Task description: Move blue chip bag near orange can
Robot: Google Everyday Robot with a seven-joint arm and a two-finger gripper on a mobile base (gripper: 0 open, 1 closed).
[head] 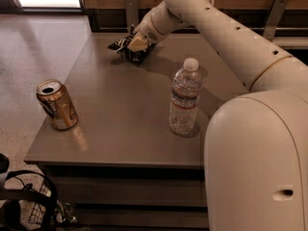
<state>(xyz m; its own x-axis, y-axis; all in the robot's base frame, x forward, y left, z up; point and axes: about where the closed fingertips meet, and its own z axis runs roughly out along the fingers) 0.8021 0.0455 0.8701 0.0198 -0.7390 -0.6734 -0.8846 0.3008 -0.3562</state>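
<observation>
The gripper (136,43), a cream-coloured, smooth plastic end piece, is sitting in the upper middle of the frame, right at the blue chip bag (123,46), and how far it is open, or whether it is actually gripping the foil, cannot be told from here. The bag is crumpled, near the far edge of the table (120,134), its dark navy foil showing white patches and poking out to the left of and below the gripper. The arm (231,32) is stretching from there across the upper right of the frame as a thick, rounded, glossy off-white tube with small dark holes along it, joining a large bulging shell (260,162) that is filling the lower right. The table is presenting a matte grey-brown rectangular top with a faint sheen. A clear plastic water bottle (185,97), ribbed and with a white cap and a paper label, is standing upright right of the frame's centre, well apart from the bag. The orange can (57,105), a golden-bronze metal cylinder with a silver rim, an opened top and dark side markings, is standing near the table's left edge in the left middle of the frame, well apart from both the bag and the bottle. A dark wire frame (24,208) is showing at the lower left, over a speckled polished floor (29,47).
</observation>
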